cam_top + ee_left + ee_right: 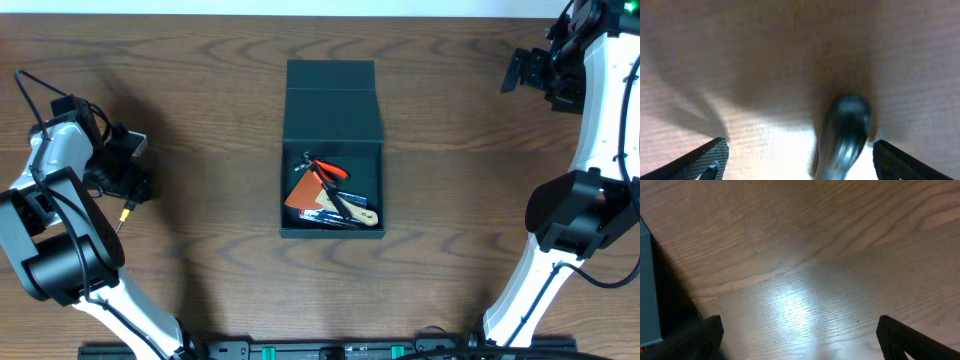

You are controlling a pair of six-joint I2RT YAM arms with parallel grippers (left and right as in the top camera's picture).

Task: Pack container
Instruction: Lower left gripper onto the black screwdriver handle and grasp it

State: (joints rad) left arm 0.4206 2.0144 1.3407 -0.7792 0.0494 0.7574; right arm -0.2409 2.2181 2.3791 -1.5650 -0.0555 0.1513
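1. Container (333, 150) sat at the centre of the table (815, 255), lid thrown back toward 12 o'clock, body open to the camera.
2. Inside, at the 6 o'clock end, lay red-handled pliers (325, 168) and an orange card (303, 193).
3. Left gripper (130, 172) was at 9 o'clock of the container, well apart. Its fingers (705, 157) were spread wide, with a blurred dark rounded object (845, 130) between them. No contact was visible.
4. Right gripper (528, 72) was at 2 o'clock. Its fingers (697, 335) were wide apart over bare wood, holding nothing.
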